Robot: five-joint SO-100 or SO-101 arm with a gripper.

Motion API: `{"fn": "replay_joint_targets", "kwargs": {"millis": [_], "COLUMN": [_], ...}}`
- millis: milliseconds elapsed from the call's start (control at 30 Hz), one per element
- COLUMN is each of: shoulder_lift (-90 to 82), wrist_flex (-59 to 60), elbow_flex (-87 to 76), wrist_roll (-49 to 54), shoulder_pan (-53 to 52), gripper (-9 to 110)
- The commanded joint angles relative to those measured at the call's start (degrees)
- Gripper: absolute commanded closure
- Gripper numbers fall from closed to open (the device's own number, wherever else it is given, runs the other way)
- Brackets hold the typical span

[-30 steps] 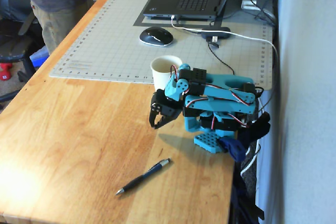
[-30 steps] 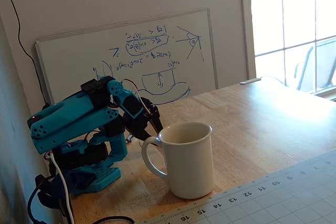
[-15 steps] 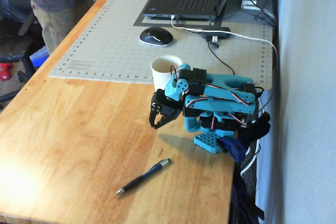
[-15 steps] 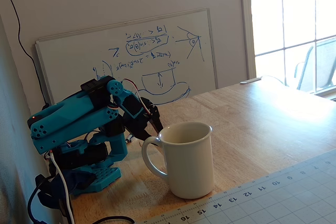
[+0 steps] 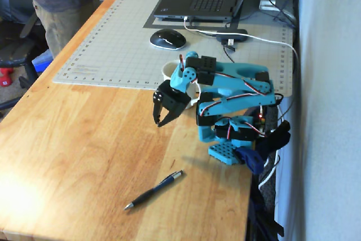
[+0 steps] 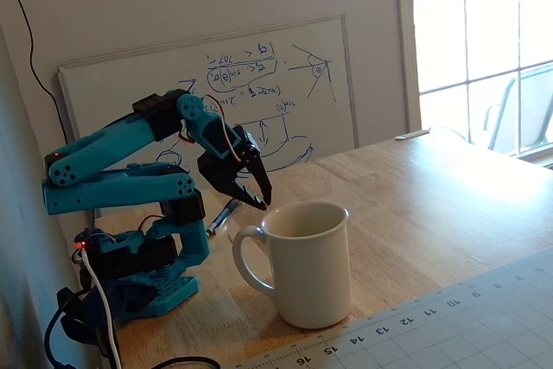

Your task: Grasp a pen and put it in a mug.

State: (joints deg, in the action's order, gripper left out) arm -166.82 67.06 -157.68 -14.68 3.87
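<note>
The pen (image 5: 153,189) lies free on the desk (image 5: 84,150), lower centre. The gripper (image 5: 159,121) hangs mid-frame before the mug (image 6: 304,264), jaws nearly closed and empty, so no grasp exists yet.

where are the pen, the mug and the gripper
pen (image 5: 153,190), a fixed view, mid barrel
mug (image 6: 309,274), a fixed view, outer wall
gripper (image 5: 159,120), a fixed view, between the fingertips
</note>
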Motion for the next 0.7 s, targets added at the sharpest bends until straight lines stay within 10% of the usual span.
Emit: {"fn": "replay_joint_targets", "kwargs": {"millis": [0,667], "shoulder_lift": [9.23,53.61], "wrist_flex": [-0.18,-0.18], "elbow_flex": [11.43,39.20], "wrist_roll": [-2.37,-59.68], "shoulder_pan": [3.87,26.46], "gripper": [101,84]}}
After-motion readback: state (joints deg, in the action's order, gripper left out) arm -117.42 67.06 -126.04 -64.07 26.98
